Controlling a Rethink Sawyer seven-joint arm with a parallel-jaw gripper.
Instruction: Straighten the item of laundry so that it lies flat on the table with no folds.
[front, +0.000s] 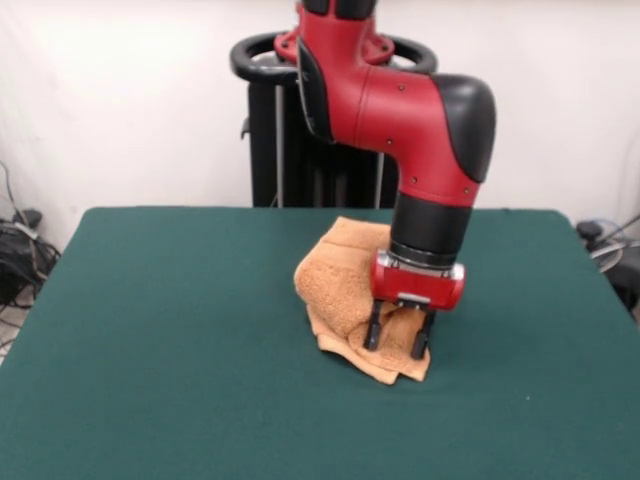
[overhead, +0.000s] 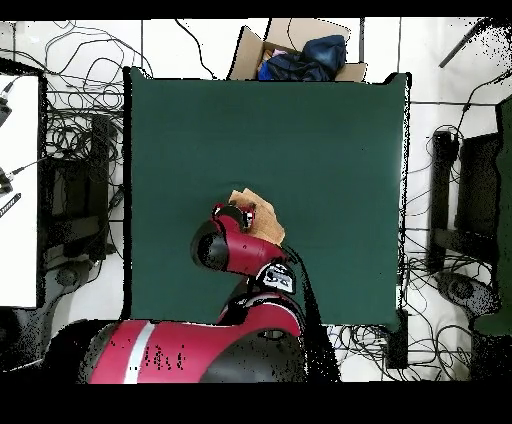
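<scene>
The orange-tan towel (front: 340, 285) lies crumpled in a heap near the middle of the green table (front: 150, 350), with a raised hump on its left side and a flatter corner pointing toward the near edge. My gripper (front: 397, 336) points down at a slight tilt over the towel's right part. Its two black fingers (front: 373, 328) stand apart, with their tips down in the cloth and towel showing between them. In the overhead view the arm covers most of the towel (overhead: 266, 219); only its upper right part shows beside the gripper (overhead: 235, 213) on the table (overhead: 330, 150).
The black pedestal (front: 280, 130) stands behind the table's far edge. In the overhead view a cardboard box with dark blue cloth (overhead: 300, 55) sits beyond the table's top edge, and cables (overhead: 70, 150) lie on the floor around it.
</scene>
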